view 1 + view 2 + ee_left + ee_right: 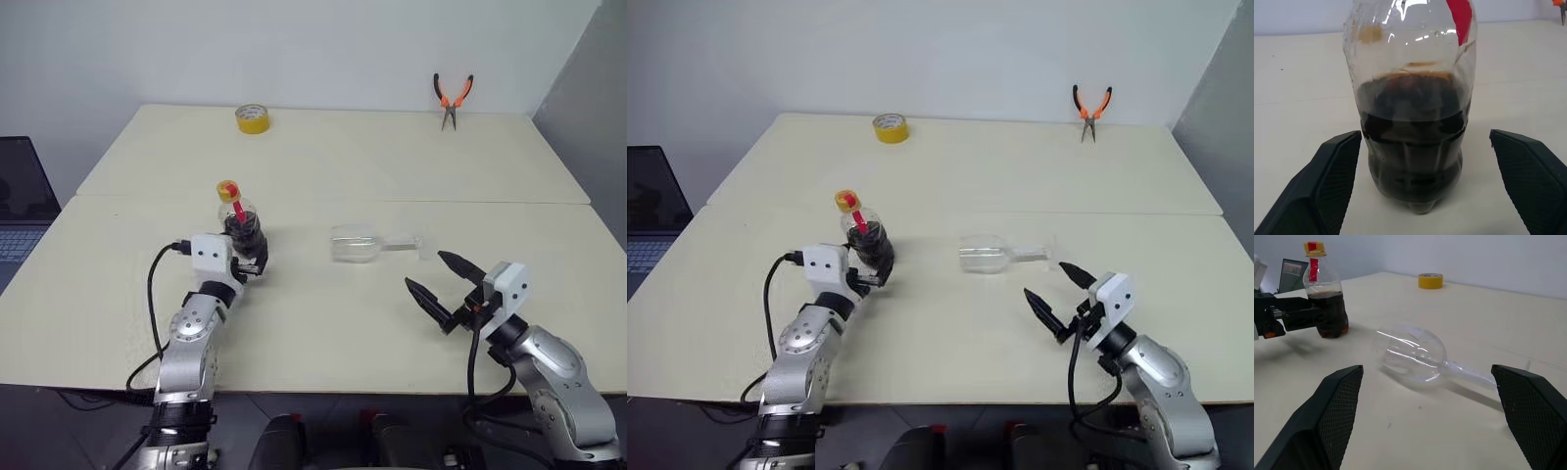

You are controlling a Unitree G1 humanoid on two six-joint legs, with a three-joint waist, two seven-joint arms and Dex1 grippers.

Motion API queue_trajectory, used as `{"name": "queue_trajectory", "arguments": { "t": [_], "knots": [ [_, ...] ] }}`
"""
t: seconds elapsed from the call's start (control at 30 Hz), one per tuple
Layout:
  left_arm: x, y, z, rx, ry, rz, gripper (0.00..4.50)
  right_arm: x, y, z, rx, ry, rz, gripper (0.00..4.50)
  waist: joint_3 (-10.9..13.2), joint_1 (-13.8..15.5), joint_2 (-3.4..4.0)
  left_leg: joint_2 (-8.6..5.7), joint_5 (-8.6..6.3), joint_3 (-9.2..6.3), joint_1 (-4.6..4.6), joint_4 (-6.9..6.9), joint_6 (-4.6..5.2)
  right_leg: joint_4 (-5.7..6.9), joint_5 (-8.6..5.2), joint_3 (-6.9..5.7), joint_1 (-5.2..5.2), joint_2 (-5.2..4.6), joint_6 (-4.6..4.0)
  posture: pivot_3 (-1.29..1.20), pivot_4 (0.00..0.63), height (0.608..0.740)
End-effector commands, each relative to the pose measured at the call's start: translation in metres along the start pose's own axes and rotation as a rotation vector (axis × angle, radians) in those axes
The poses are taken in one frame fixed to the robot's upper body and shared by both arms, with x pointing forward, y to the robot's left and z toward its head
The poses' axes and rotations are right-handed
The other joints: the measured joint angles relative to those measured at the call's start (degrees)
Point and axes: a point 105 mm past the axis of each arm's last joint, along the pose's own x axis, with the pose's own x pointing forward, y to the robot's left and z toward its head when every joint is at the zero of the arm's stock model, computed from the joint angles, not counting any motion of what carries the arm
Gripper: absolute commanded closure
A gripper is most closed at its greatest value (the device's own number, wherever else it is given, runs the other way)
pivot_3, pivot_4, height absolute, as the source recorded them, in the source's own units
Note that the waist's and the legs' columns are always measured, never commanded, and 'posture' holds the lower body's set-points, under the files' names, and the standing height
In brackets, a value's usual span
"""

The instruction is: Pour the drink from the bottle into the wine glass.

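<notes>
Bottle (242,223) stands upright on the table (323,323), left of centre, yellow cap (227,190) on, red label strip on the neck. Drink (1413,156) fills roughly the lower half, dark brown, thin foam line on top. Left gripper (253,257) sits level at the bottle's lower body, fingers (1327,183) spread wide, one either side of the bottle; in the left wrist view there is a clear gap on both sides, no contact. Nothing pinched.

Glass (358,243) lies on its side near table centre, to the right of the bottle and apart from it. Bowl mouth faces the bottle side, stem and foot (421,245) point toward the robot's right. It looks empty.

Right gripper (437,276) hovers near the front right of the table, just in front of the foot end of the glass, not touching. Fingers (1334,416) spread wide, holding nothing; in the right wrist view the glass lies between and beyond the two fingers, with the bottle and left gripper further back.

Tape roll (253,118), yellow, flat at the far edge of the table, behind the bottle and well apart. Pliers (452,99) with orange handles at the far right edge, by the wall. Laptop (22,201) partly visible off the table's left side. A seam runs across the table behind the bottle and glass.
</notes>
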Motion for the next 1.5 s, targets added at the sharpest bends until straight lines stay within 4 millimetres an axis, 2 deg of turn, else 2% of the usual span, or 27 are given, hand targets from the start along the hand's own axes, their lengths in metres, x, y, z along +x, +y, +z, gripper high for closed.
{"name": "queue_trajectory", "arguments": {
  "t": [0.03,0.53,0.63,0.77,0.87,1.1,1.5],
  "knots": [
    [0.006,-0.004,0.011,0.015,-0.059,0.014,0.06,0.004,0.002,0.013,-0.023,-0.041,0.012,0.00,0.0,0.0,0.00,0.00,0.00,0.00,0.00,0.00,0.00,0.00,0.00,0.00,0.00,0.00,0.00,0.00,0.150,0.740],
    [0.019,-0.006,0.002,-0.013,-0.056,0.041,0.06,0.012,0.003,0.020,-0.024,-0.047,0.011,0.00,0.0,0.0,0.00,-0.01,0.00,-0.01,0.00,0.00,0.00,0.00,0.00,-0.02,0.02,0.00,0.00,0.00,0.150,0.740],
    [0.022,-0.002,0.003,-0.020,-0.060,0.045,0.66,0.013,0.004,0.020,-0.025,-0.048,0.010,0.00,0.0,0.0,0.00,-0.01,0.00,-0.02,0.00,0.00,0.00,0.00,0.00,-0.02,0.02,0.00,0.00,0.00,0.150,0.740],
    [0.026,0.004,0.006,-0.009,-0.068,0.048,1.91,0.014,0.005,0.021,-0.022,-0.051,0.003,0.00,0.0,0.0,0.00,-0.03,0.00,-0.01,0.00,0.01,0.00,0.00,0.00,-0.02,0.03,0.00,0.01,0.00,0.150,0.740],
    [0.027,0.007,0.007,-0.003,-0.073,0.051,2.39,0.014,0.006,0.021,-0.021,-0.052,0.002,0.00,0.0,0.0,0.00,-0.02,0.00,-0.01,0.00,0.01,-0.01,-0.01,0.00,-0.02,0.03,-0.01,0.01,0.00,0.150,0.740],
    [0.026,0.008,0.009,0.002,-0.086,0.039,2.66,0.016,0.007,0.022,-0.022,-0.053,0.003,0.00,0.0,0.0,0.00,-0.01,0.01,-0.02,0.00,0.01,-0.01,0.00,0.01,-0.02,0.02,0.00,0.01,0.00,0.150,0.740],
    [0.023,0.000,0.025,0.003,-0.124,-0.017,2.68,0.019,0.008,0.026,-0.025,-0.064,0.008,0.00,0.0,0.0,-0.02,-0.01,0.01,-0.02,-0.01,0.01,-0.01,-0.01,0.00,-0.03,0.02,0.00,0.01,0.00,0.150,0.740]
  ]
}}
